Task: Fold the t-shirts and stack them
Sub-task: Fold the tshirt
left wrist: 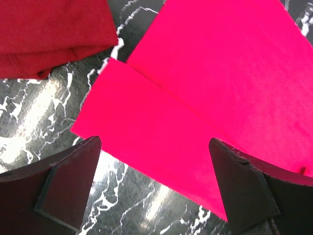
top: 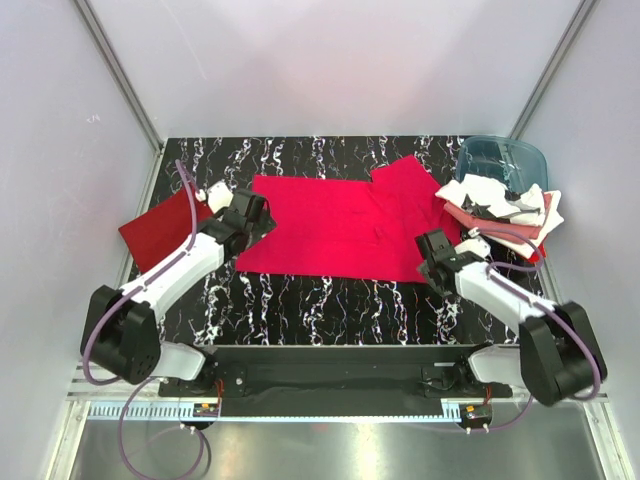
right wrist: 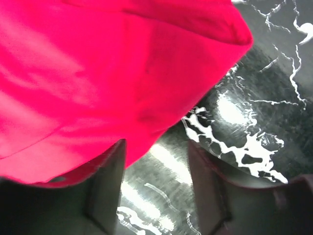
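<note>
Top external is showing the bright pink shirt [top: 330, 225] flat on the worktop [top: 320, 310]; left tool [left wrist: 155, 181] and right tool [right wrist: 155, 181] are hovering released (nothing pinched) at its ends, likely needing matched edge bites.

A black table [top: 330, 312] veined with white fills the middle. At its far right corner stands a translucent blue-teal tub [top: 497, 158]. Pale walls [top: 330, 60] enclose the left, right and far sides.

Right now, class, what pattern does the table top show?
The table is black with white marble-like veining, clearest in the top view.
</note>
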Controlling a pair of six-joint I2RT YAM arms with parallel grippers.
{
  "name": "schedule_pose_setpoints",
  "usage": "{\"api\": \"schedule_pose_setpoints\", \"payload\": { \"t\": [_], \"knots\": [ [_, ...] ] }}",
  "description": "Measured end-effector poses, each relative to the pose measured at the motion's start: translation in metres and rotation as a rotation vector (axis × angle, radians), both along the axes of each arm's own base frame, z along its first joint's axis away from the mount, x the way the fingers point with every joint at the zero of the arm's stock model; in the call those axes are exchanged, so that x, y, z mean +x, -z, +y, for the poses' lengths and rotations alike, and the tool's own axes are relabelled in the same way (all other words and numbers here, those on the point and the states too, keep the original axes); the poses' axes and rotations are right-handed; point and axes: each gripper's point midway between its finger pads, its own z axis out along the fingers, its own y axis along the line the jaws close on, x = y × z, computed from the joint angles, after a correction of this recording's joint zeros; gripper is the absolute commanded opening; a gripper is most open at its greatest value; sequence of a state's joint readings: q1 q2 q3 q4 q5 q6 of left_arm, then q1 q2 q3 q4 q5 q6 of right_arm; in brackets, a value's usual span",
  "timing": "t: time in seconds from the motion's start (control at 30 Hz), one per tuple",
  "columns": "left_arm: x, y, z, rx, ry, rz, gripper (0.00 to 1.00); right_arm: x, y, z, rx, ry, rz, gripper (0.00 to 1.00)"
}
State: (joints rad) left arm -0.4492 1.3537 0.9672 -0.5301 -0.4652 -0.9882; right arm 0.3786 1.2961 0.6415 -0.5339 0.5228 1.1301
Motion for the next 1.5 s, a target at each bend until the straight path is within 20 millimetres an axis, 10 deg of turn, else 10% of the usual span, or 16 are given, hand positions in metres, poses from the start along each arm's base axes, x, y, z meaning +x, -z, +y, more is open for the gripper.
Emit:
{"api": "schedule_pose_setpoints", "payload": {
  "t": [0.37,0.6,1.07,1.5],
  "knots": [
    [0.031,0.060,0.049,0.012,-0.155,0.169,0.99,0.076,-0.080,0.035,0.016,-0.222,-0.242,0.65],
    [0.046,0.105,0.065,-0.005,-0.201,0.306,0.94,0.129,-0.080,0.065,0.023,-0.304,-0.240,0.63],
    [0.035,0.099,0.108,-0.039,-0.349,0.304,0.95,0.143,-0.039,0.097,0.094,-0.447,-0.166,0.62],
    [0.047,0.012,0.062,-0.074,-0.113,-0.005,0.99,0.129,-0.039,0.199,0.100,-0.842,-0.137,0.64]
  ]
}}
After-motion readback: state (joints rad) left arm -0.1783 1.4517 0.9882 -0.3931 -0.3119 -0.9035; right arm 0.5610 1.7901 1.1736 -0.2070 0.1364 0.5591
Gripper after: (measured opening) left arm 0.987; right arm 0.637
